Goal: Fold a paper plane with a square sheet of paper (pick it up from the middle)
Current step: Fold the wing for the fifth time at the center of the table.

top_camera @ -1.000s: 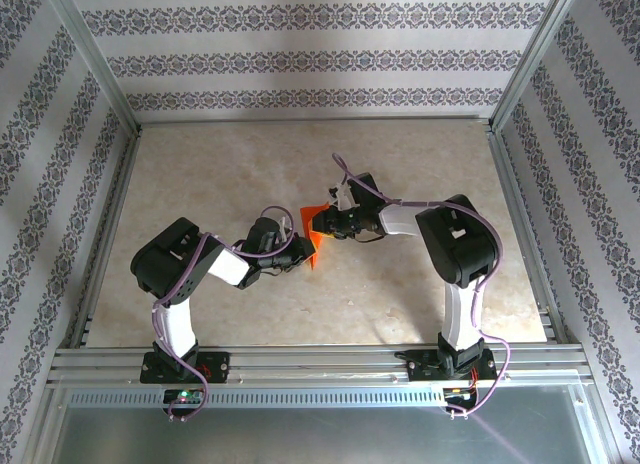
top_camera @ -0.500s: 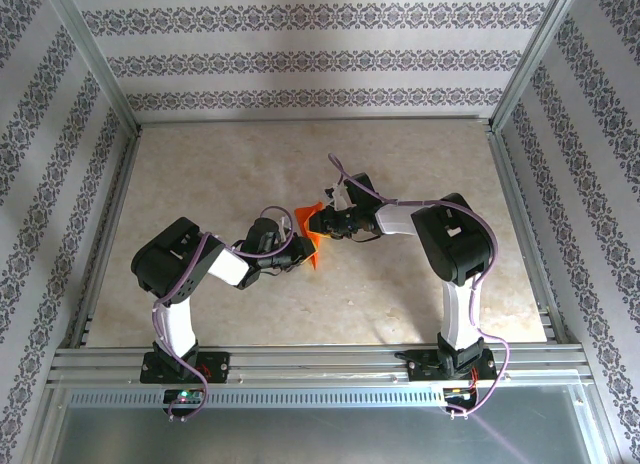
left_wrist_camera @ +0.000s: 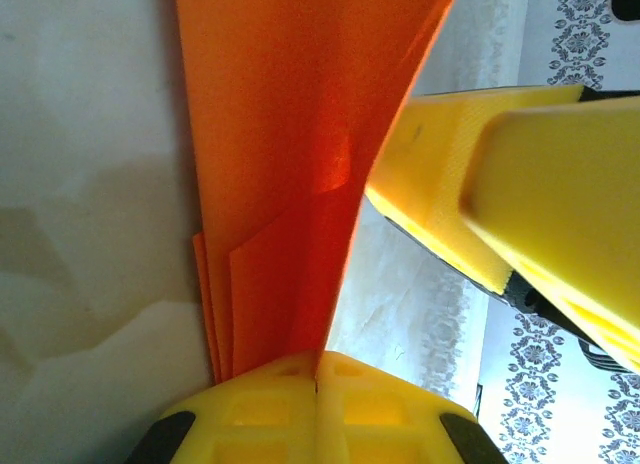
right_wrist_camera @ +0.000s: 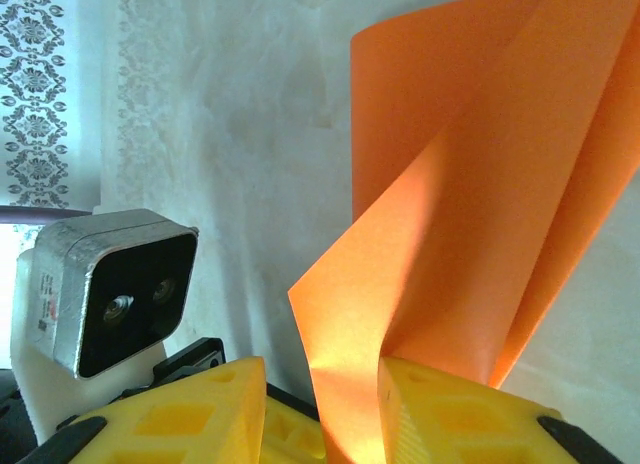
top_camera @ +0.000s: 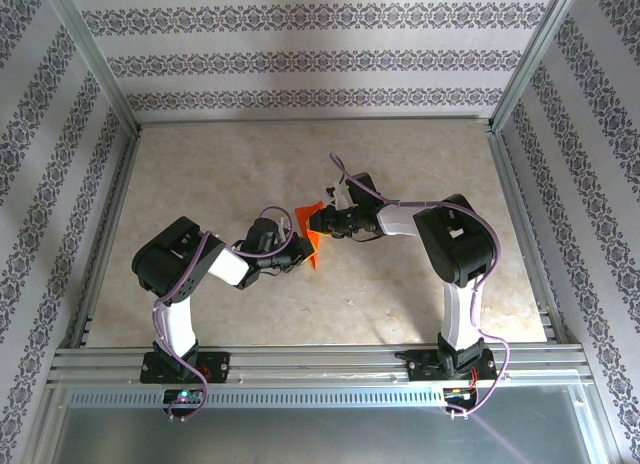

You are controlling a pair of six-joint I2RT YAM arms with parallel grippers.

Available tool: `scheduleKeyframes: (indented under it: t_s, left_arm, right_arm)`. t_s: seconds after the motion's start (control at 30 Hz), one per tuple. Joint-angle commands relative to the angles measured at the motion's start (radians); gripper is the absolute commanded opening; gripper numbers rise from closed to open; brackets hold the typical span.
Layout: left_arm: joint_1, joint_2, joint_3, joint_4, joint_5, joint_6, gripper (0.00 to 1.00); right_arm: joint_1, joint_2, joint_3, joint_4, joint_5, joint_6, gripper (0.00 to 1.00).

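You have one orange sheet of paper [top_camera: 313, 242], and it sits near the middle of the table [top_camera: 420, 154], between your two arms. It is lifted and already folded. In the left wrist view you can count about three layer edges stacked at its lower left [left_wrist_camera: 215, 314].

The left gripper [top_camera: 299, 253] comes in from the left on the near side of the sheet. Its two yellow fingers [left_wrist_camera: 260, 409] are pressed together, with the bottom edge of the paper [left_wrist_camera: 280, 134] pinched in the seam between them.

The right gripper [top_camera: 318, 222] comes in from the right on the far side of the sheet. In its own wrist view, the right gripper [right_wrist_camera: 322, 369] has its two yellow fingers [right_wrist_camera: 450, 414] spread. One fold of the paper [right_wrist_camera: 470, 204] drops into the gap and lies against the right-hand finger, while the other finger stands clear of it. Two flaps rise from that fold and open away from each other.

Just left of those fingers you can see one silver camera housing [right_wrist_camera: 118, 289], which is on the left arm's wrist. The two grippers are close together, and the sheet is the only thing between them.
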Motion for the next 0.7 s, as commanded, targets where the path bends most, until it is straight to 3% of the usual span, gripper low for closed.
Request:
scheduleKeyframes:
  t_s: [0.0, 0.67]
  left_arm:
    - [0.034, 0.048, -0.031, -0.089, -0.069, 0.002, 0.03]
    - [0.040, 0.055, -0.036, -0.090, -0.072, -0.016, 0.00]
  right_arm:
    - [-0.010, -0.036, -0.020, 0.027, -0.023, -0.007, 0.35]
    - [-0.002, 0.043, 0.004, 0.014, -0.025, -0.013, 0.34]
